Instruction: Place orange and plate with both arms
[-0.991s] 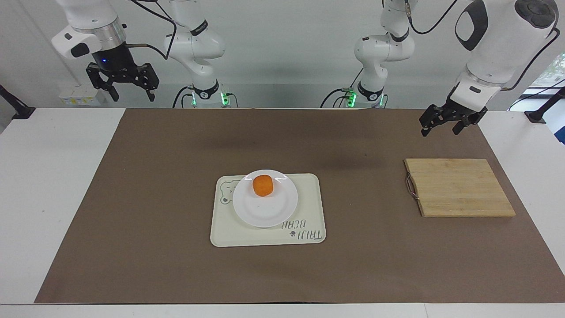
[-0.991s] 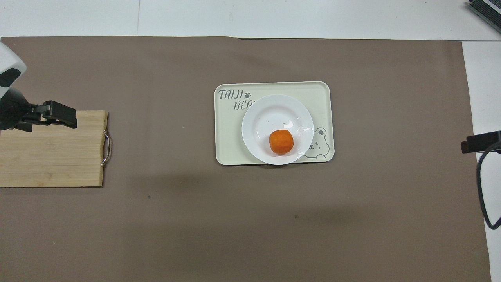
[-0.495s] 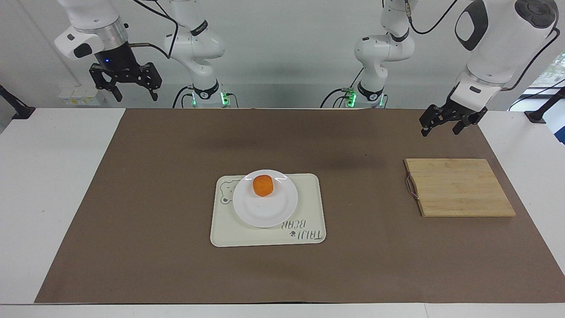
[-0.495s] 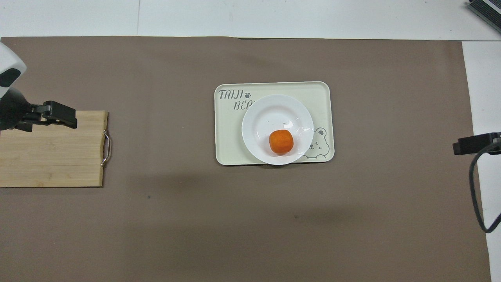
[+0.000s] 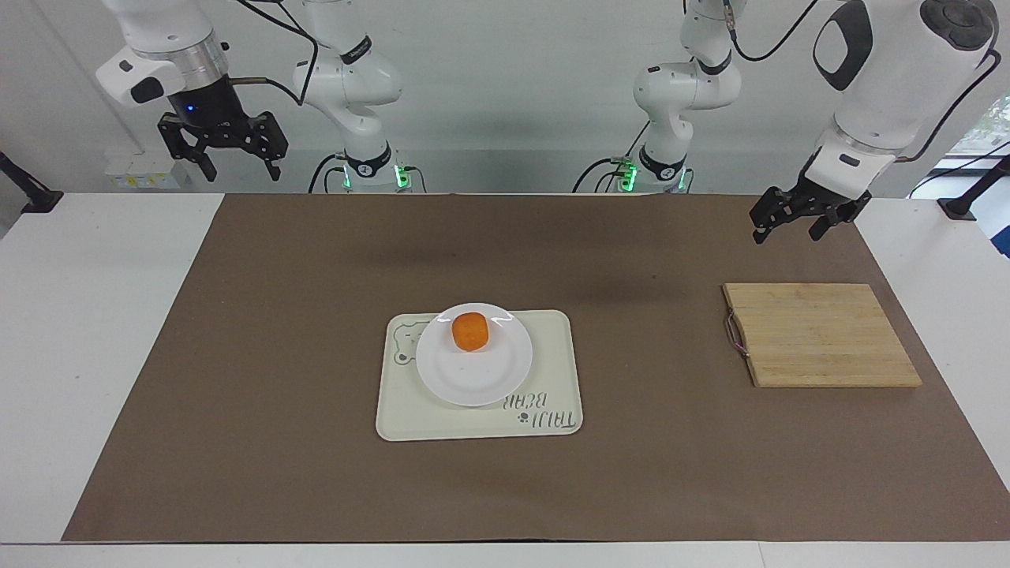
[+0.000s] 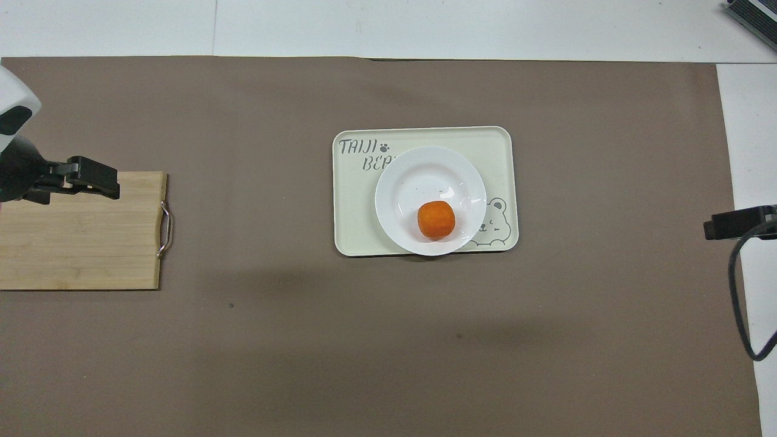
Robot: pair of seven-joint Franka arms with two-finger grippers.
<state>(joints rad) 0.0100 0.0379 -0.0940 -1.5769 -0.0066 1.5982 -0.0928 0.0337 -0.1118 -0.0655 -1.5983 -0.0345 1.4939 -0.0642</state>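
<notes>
Facing view: right claw [image 5: 233, 166] and left claw [image 5: 787, 226] raised, spread, empty.

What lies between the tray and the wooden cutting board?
Only bare brown mat lies between the tray and the cutting board; both views show it.

We see the orange [image 5: 470, 331], small and round, resting on the plate [image 5: 473, 371]. The glossy white plate lies flat on the cream tray [image 5: 552, 379] mid-table.
</notes>
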